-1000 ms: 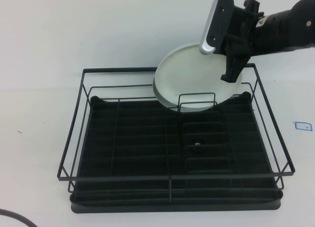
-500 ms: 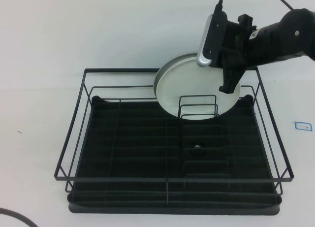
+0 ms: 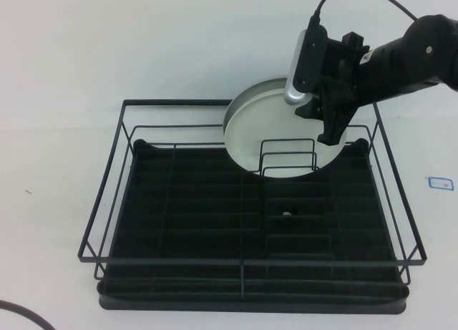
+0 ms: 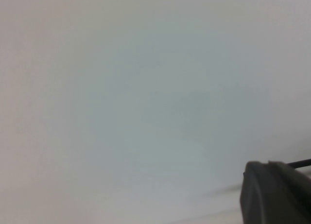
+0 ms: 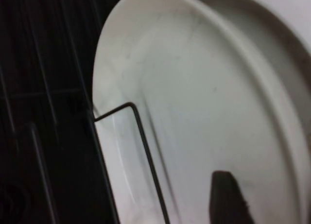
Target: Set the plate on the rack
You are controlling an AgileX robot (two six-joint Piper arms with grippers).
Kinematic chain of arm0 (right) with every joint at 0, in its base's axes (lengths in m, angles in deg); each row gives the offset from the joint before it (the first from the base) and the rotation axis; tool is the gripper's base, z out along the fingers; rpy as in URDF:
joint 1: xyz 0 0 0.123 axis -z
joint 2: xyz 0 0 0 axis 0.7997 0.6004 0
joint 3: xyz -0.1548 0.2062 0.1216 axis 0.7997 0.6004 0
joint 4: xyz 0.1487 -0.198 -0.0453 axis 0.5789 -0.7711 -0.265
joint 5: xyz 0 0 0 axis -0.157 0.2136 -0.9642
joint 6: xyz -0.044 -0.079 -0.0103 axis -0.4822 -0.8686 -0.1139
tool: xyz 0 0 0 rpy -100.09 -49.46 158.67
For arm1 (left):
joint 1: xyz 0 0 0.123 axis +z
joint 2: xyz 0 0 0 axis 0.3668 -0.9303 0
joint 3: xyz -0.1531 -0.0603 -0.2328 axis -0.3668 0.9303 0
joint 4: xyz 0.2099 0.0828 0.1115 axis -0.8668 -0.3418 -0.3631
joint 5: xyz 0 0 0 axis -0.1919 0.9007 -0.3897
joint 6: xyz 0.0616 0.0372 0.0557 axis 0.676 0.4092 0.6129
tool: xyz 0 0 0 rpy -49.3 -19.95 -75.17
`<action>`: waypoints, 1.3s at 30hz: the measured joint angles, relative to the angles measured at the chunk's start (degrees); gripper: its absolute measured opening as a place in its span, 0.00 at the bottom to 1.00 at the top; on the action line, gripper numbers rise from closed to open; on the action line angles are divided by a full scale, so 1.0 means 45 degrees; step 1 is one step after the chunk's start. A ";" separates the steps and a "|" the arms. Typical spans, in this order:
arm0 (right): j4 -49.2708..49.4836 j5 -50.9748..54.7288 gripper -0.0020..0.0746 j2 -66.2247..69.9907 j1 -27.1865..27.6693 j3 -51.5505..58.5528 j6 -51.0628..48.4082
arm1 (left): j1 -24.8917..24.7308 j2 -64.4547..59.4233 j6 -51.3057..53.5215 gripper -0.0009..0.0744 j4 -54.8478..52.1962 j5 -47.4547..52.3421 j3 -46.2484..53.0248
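right claw [image 3: 330,122] releasing plate [image 3: 275,133], rack [image 3: 250,222], left claw unseen

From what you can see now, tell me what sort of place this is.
Probably a lab test bench, not a kitchen: a bare white table, one black rack, and the right gripper releasing the plate at its back. The left gripper isn't visible.

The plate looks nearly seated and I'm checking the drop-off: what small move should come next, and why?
Probably finish letting go, then back the gripper away. The plate stands tilted at the back of the rack, its lower edge behind the upright wire dividers, with the right gripper at its rim. The left gripper is out of view, and mostly blank white shows in the left wrist view.
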 joint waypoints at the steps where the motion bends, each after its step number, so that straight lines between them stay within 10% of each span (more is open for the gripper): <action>1: 0.0000 -0.0061 0.52 0.0023 0.0000 0.0000 0.0006 | 0.0000 0.0000 0.0000 0.01 0.0000 0.0000 0.0000; 22: 0.0204 -0.1099 0.54 -0.1768 -0.0019 0.0000 0.0942 | 0.0000 0.0000 0.0000 0.01 0.0272 -0.0123 0.0000; 31: 0.0300 -0.0783 0.09 -0.5329 -0.0019 0.0000 0.4890 | 0.0000 0.0145 0.0035 0.01 0.1753 -0.2001 0.0340; 39: 0.0347 0.0095 0.05 -0.8655 -0.0019 0.1230 0.6924 | 0.0000 0.1707 0.0616 0.01 0.1800 -0.3085 0.0600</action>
